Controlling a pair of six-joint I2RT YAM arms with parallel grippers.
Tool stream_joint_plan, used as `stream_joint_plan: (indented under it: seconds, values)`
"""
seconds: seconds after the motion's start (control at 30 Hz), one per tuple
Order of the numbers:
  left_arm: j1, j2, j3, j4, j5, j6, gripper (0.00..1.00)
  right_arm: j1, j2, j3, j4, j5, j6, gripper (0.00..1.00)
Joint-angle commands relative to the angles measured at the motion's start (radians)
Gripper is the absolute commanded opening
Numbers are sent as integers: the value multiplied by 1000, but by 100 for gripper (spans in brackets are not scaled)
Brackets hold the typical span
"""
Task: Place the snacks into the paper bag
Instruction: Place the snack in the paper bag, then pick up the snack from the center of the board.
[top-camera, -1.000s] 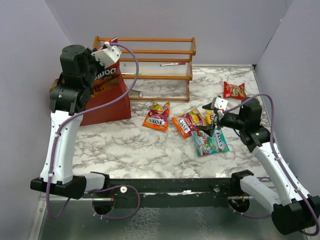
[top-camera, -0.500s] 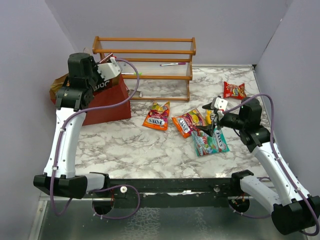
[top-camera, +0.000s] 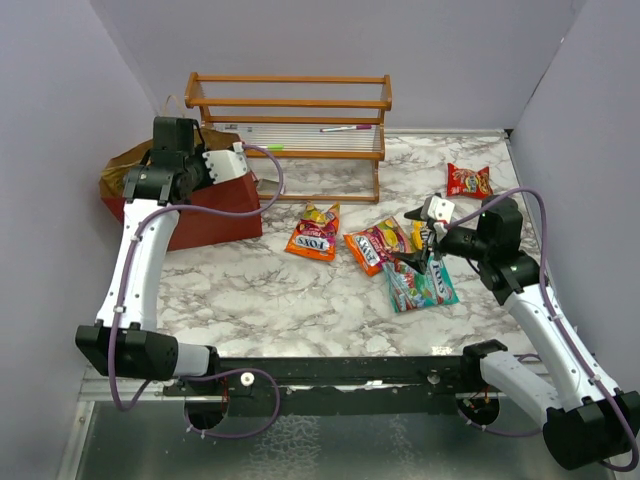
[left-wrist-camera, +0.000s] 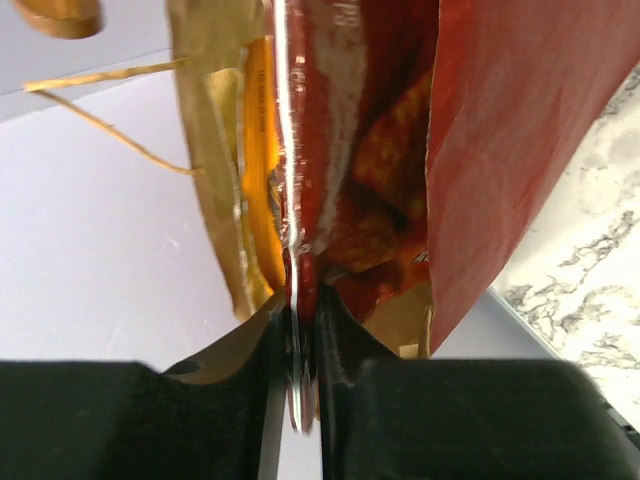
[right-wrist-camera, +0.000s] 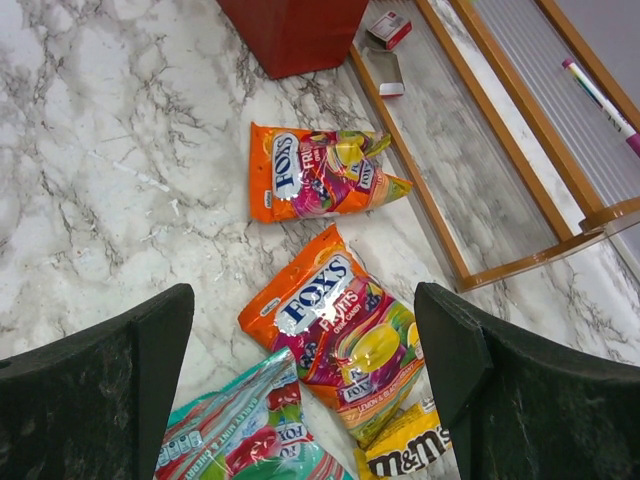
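The red paper bag (top-camera: 215, 215) stands at the back left. My left gripper (top-camera: 222, 170) is at its mouth, just opening at the top edge of the dark red Doritos bag (left-wrist-camera: 370, 170), which hangs inside the paper bag's red wall (left-wrist-camera: 500, 150). An orange packet (left-wrist-camera: 255, 150) shows beside it in there. My right gripper (top-camera: 420, 243) is open and empty, hovering over the candy packs: two orange Fox's packs (top-camera: 314, 233) (top-camera: 375, 245), a teal pack (top-camera: 420, 283) and a yellow M&M's pack (right-wrist-camera: 415, 455). A red pack (top-camera: 468, 180) lies at the back right.
A wooden slatted rack (top-camera: 300, 120) stands behind the bag with a pen (top-camera: 345, 128) on it. Two small items (right-wrist-camera: 388, 40) lie under the rack. Purple walls close in the left, back and right sides.
My left gripper has come down and to the right, lowering the Doritos bag into the paper bag until it no longer shows from above. The right arm has not moved.
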Motion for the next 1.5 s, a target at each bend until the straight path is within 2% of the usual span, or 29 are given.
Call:
stream_joint_plan:
  seconds: [0.0,0.17,0.3,0.53,0.8,0.93,1.03,1.13,1.23,1.33,1.47]
  values:
    - [9,25,27,-42,-10,-11,25,-3,-6,-12,-10,0,-12,92]
    - [9,26,72,-3,6,-74,50,-3,-3,-13,-9,3,-14,92]
    - [9,29,113,43,34,-155,63,-3,-1,-13,-6,11,-10,92]
    - [8,26,154,161,170,-386,74,-12,25,-14,48,171,61,93]
    - [6,20,70,264,540,-714,93,-25,156,54,9,442,130,93]
    - [-13,14,-12,339,713,-846,94,-26,256,91,-77,537,125,91]
    - [-55,4,-90,406,788,-891,94,-27,305,102,-122,548,113,90]
    - [-130,-3,-176,472,773,-897,94,-27,320,104,-151,527,111,89]
    - [-244,6,-261,514,648,-850,94,-26,293,78,-123,490,126,88]
    - [-329,48,-294,537,557,-798,94,-26,269,63,-117,464,120,88]
    - [-382,132,-294,591,493,-795,94,-27,252,46,-117,470,101,88]
